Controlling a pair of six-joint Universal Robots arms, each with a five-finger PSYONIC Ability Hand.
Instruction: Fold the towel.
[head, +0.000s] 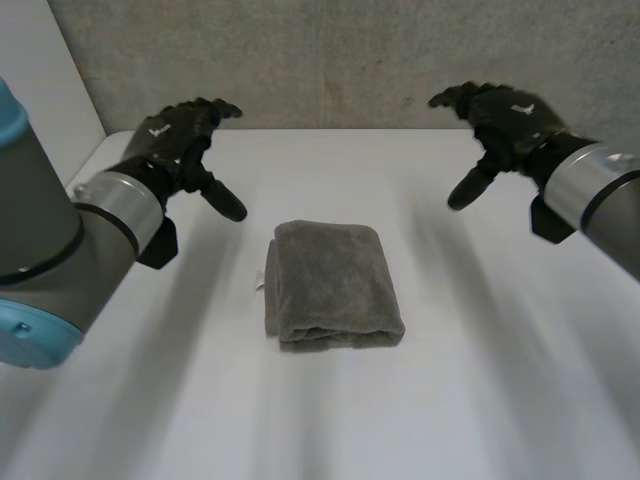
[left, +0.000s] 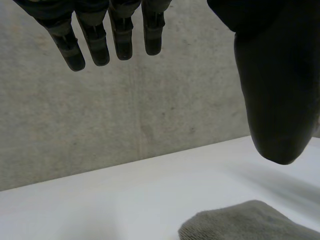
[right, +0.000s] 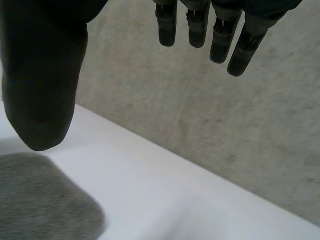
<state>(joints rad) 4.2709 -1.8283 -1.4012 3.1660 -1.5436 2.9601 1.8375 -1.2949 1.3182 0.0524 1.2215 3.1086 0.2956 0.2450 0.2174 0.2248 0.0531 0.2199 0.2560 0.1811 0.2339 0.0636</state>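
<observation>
No text, label, number or sign can be read on anything.

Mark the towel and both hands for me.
towel (head: 335, 285), head view, middle of folded top.
left hand (head: 175, 135), head view, back of the hand.
right hand (head: 505, 115), head view, back of the hand.

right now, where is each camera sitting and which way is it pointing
Head view: between and behind the arms, looking down at the white table and folded towel; both arms, the left hand and right hand show, open.
Left wrist view: on the left wrist, looking along the palm toward the grey wall; its fingers and thumb show.
Right wrist view: on the right wrist, facing the same wall; its fingers and thumb show.
Shared: all three catch the towel, the wrist views a corner.
</observation>
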